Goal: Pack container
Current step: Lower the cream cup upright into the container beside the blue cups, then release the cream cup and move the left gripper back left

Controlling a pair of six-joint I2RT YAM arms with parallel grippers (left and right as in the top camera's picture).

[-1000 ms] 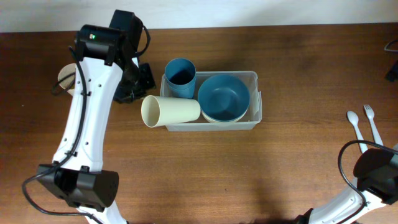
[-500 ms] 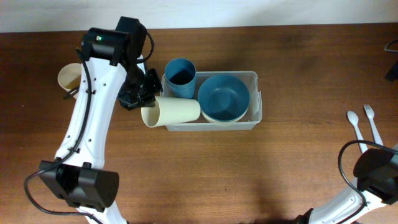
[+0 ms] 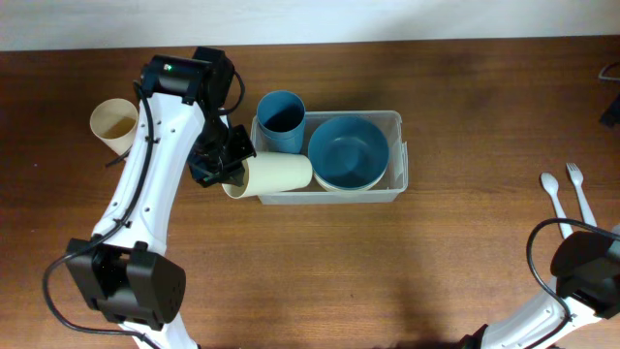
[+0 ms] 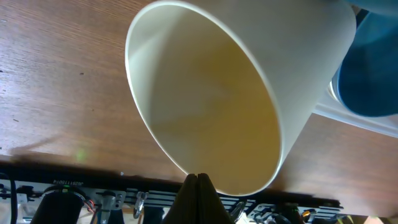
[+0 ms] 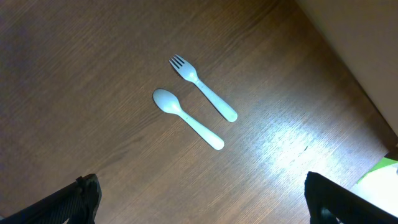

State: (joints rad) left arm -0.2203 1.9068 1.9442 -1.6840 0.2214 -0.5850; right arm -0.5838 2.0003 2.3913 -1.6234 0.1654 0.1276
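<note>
The clear container sits upper centre of the overhead view, with a cream cup lying across its left end. The left gripper, pressed tight together and empty, is just left of it at the cup's mouth. The right gripper gapes wide, empty.
</note>
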